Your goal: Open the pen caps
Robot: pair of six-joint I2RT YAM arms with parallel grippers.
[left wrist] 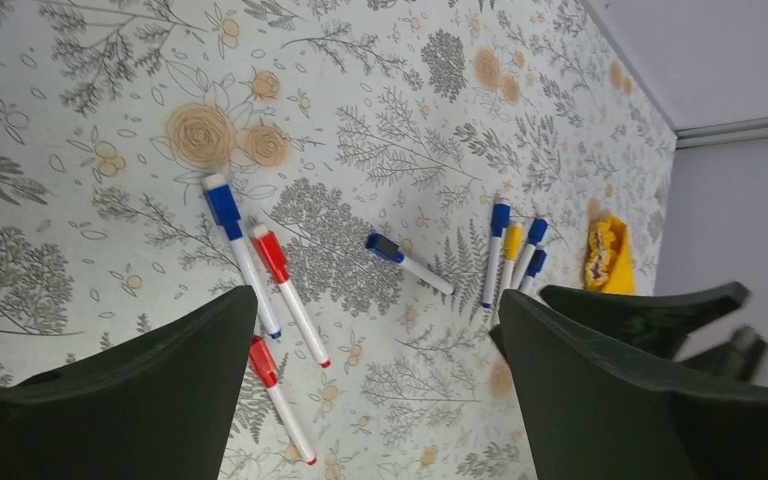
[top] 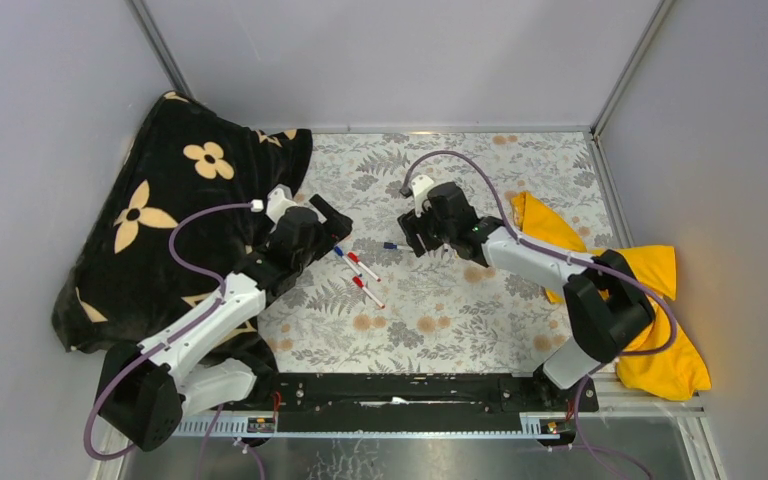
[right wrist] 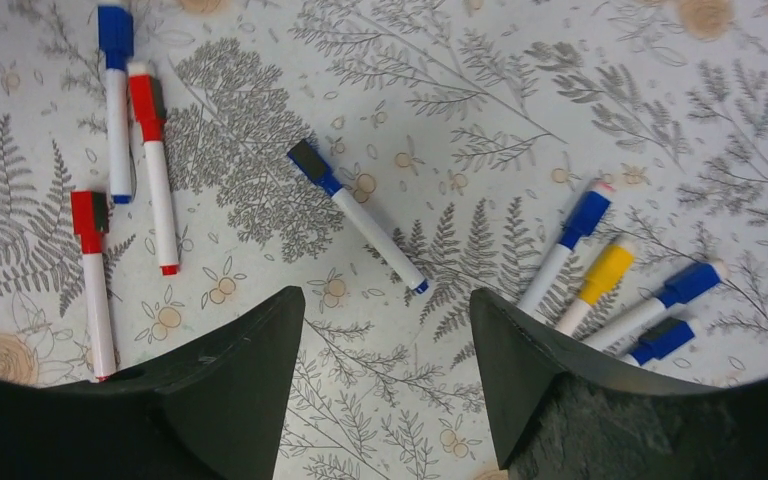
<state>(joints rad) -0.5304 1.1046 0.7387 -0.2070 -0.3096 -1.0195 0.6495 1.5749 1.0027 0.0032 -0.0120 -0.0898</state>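
The pen caps [right wrist: 607, 272] all sit on their pens [right wrist: 360, 215], which lie flat on the floral worktop [top: 440, 310]. Two red-capped pens and one blue-capped pen lie near my left arm. A blue-capped pen lies alone in the middle, and three blue-capped pens and one yellow-capped one are bunched under my right arm. My left pincer [left wrist: 375, 300] and my right pincer [right wrist: 385, 300] both hover spread wide, grasping nothing. A black flowered cloth [top: 160, 200] lies far left, a yellow cloth [top: 660, 300] far right.
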